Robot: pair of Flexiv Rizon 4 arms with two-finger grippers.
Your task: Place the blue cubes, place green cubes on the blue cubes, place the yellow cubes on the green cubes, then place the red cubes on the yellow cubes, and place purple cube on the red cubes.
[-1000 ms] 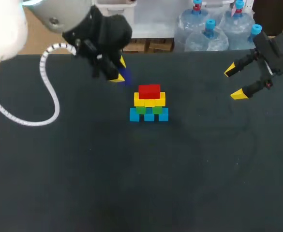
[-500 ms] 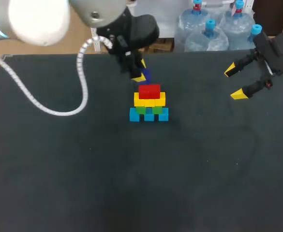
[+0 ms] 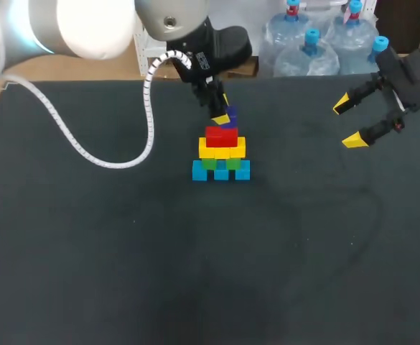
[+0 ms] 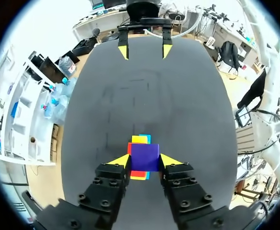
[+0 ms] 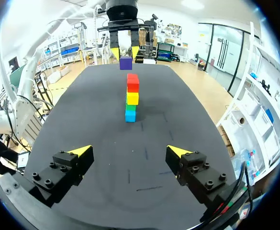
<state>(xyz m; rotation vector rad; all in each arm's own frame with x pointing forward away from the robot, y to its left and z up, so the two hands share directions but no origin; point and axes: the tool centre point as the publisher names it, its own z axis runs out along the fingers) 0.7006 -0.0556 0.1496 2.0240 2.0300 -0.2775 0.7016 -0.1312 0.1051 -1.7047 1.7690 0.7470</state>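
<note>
A stepped stack stands mid-table: blue cubes (image 3: 221,171) at the base, green cubes (image 3: 221,163) on them, yellow cubes (image 3: 222,149), then red cubes (image 3: 222,135) on top. My left gripper (image 3: 225,117) hangs just above the red layer, shut on a purple cube (image 4: 145,156), also seen as the purple cube (image 5: 126,63) in the right wrist view. The stack's red and yellow edges (image 4: 139,174) peek out under the held cube. My right gripper (image 3: 348,123) stands open at the far right, well apart from the stack (image 5: 131,97), with nothing between its fingers.
The dark table (image 3: 195,259) stretches out in front of the stack. A white coiled cable (image 3: 95,154) from my left arm loops over the table's left part.
My left arm has carried the purple cube rightward from the table's back left to just above the red cubes. The right arm has kept still.
</note>
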